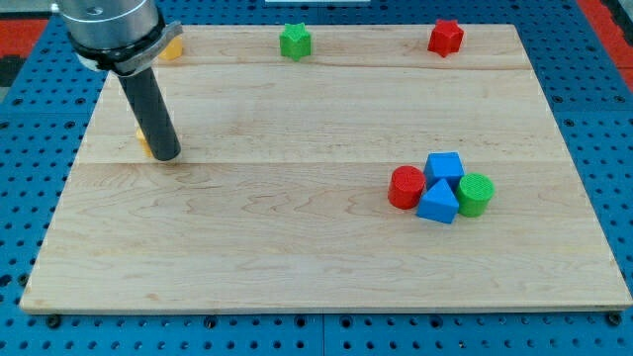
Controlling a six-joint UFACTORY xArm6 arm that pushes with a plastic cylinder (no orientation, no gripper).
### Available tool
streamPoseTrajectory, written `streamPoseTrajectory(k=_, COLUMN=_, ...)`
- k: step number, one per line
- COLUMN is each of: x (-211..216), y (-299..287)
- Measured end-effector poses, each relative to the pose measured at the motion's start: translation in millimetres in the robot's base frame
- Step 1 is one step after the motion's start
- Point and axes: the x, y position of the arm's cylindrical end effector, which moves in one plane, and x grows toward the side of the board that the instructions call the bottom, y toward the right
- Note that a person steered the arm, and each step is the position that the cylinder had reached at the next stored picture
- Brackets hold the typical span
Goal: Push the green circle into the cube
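The green circle [476,194] lies at the view's right, touching the right side of the blue cube [444,166] and close to a blue triangle [438,203]. A red circle [406,188] sits on the left of that cluster. My tip [165,155] rests on the board at the view's left, far from the cluster. It stands right next to a yellow block [144,141] that the rod mostly hides.
A green star-shaped block [295,41] and a red star-shaped block [445,38] lie near the view's top edge. An orange block [171,47] peeks out behind the arm at the top left. The wooden board [297,227] ends in blue pegboard all round.
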Motion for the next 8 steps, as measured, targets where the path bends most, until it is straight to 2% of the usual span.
streamPoseTrajectory(k=1, x=0, y=-23)
streamPoseTrajectory(k=4, x=-1, y=-19)
streamPoseTrajectory(k=5, x=10, y=29)
streamPoseTrajectory(k=6, x=63, y=71)
streamPoseTrajectory(k=8, x=109, y=291)
